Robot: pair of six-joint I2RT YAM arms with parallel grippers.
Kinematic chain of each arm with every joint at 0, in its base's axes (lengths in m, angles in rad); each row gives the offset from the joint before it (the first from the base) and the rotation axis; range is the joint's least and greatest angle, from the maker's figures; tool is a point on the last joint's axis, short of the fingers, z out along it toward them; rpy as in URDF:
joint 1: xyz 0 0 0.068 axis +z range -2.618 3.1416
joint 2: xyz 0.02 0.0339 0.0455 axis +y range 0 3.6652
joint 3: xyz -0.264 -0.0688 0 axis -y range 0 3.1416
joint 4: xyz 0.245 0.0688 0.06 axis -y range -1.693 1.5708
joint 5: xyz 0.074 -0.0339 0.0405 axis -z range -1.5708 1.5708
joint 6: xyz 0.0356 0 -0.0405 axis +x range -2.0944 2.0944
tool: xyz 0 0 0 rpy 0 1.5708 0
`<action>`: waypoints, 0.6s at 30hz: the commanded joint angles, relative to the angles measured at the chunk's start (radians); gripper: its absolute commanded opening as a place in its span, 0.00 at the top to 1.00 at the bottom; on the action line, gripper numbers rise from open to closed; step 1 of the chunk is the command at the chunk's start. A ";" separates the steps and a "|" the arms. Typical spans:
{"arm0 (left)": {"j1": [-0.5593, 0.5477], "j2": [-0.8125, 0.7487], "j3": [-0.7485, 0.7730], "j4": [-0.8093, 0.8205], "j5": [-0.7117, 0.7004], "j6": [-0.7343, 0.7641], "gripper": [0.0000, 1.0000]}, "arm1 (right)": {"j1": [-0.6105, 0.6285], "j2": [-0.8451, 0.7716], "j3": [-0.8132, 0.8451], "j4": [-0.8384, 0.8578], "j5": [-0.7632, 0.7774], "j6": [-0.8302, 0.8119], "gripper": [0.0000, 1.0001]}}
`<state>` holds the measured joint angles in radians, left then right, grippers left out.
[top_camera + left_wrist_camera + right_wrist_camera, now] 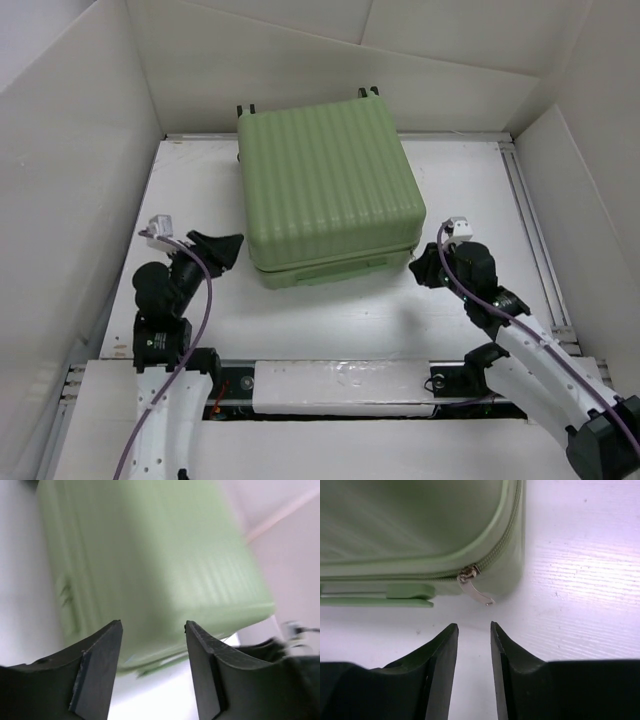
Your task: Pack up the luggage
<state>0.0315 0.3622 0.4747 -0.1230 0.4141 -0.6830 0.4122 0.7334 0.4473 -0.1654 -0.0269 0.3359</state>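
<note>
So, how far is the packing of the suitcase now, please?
Done, it seems: the pale green suitcase lies flat on the table with its lid down. In hand: nothing; the left gripper and right gripper are open and empty beside it, the right one facing the zipper pull at a near corner. Left: probably zipping; how much is zipped I cannot tell.

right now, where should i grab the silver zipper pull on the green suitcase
Pinch the dangling flat tab of the small silver metal zipper pull, probably from the front with the right pincer: it hangs clear at the corner of the pale green ribbed hard-shell suitcase.
</note>
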 commanded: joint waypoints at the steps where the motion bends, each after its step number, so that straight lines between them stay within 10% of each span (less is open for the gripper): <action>1: -0.005 0.067 0.217 0.098 0.020 0.065 0.50 | -0.004 -0.028 -0.012 0.108 0.024 -0.011 0.61; 18: -0.005 0.560 0.711 0.112 -0.050 0.160 0.42 | -0.044 0.103 -0.004 0.317 -0.084 -0.110 0.59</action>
<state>0.0277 0.9028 1.1019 -0.0059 0.4114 -0.5686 0.3752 0.8375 0.4088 0.0612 -0.0784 0.2543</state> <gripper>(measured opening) 0.579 0.411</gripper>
